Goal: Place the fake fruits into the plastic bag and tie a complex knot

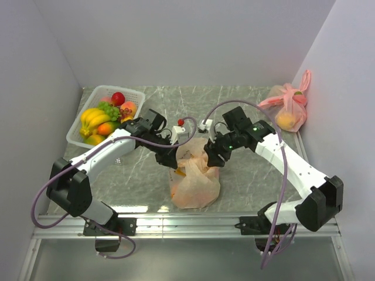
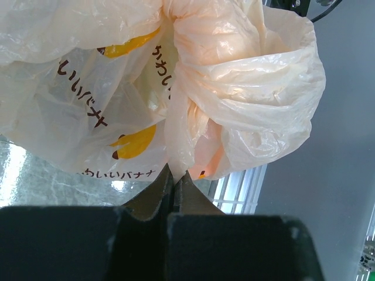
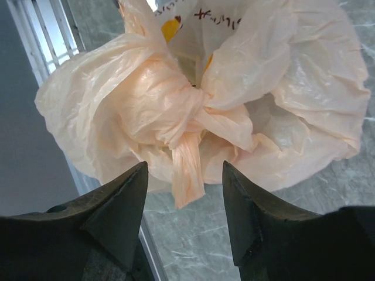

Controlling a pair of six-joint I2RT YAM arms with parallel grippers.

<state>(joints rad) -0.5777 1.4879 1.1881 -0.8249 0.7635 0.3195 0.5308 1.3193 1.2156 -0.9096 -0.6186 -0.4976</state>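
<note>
Marble table (image 1: 246, 175) | plastic bag (image 2: 76, 99) reads かわいいバナナ (dark print) | left hand (image 2: 174, 174) pinches it | right hand (image 3: 184, 165) apart

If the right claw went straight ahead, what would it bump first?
Probably the loose end below the knot on the plastic bag; it hangs between the open tips of the right claw.
</note>
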